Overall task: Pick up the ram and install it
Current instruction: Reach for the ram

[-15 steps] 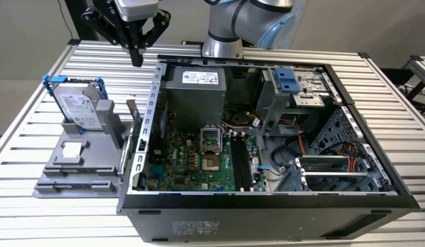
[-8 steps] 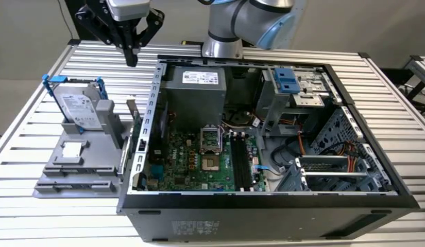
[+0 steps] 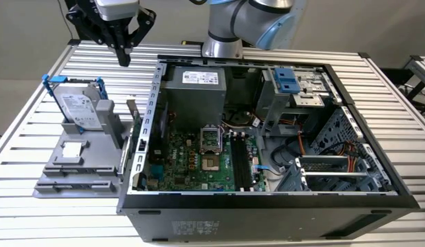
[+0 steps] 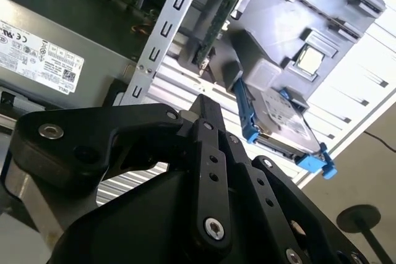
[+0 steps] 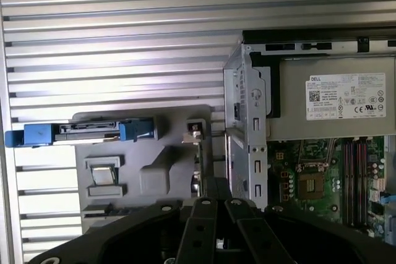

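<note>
Spread the black two-fingered hand (image 3: pixel 123 60), now pinched shut and empty, before descending. Centre over the long, narrow circuit-board ram (image 4: pixel 215 26), standing on edge in the grey plastic fixture (image 3: pixel 74 172) beside the open black computer case (image 3: pixel 267 211). Pinch flat faces squarely; lift straight.

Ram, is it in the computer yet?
Not yet. Nothing looks done: the ram stands in its gray holder beside the case. The gripper hangs above the holder, jaws shut, empty. Pickup and install are left; the black slots are empty.
</note>
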You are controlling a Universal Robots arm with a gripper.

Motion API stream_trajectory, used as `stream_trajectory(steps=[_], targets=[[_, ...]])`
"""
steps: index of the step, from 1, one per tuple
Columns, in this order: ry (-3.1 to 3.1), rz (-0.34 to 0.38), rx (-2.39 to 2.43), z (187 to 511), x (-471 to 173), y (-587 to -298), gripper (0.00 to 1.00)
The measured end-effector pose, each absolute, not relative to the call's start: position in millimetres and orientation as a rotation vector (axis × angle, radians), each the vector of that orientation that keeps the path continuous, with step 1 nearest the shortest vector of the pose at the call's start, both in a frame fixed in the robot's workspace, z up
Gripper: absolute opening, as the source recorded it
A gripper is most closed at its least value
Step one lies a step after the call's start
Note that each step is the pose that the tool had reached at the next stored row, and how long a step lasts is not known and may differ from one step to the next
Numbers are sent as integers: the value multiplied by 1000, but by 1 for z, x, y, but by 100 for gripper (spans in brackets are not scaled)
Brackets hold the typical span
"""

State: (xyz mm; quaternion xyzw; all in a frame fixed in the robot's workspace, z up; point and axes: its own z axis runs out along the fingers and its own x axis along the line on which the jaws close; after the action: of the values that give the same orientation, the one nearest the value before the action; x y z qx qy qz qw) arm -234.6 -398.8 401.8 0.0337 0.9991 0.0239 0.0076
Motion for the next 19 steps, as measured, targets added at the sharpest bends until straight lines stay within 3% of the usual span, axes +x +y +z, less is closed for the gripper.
stream_trajectory(steps=[19], targets=[[3124, 75, 105, 402, -270, -399, 0]])
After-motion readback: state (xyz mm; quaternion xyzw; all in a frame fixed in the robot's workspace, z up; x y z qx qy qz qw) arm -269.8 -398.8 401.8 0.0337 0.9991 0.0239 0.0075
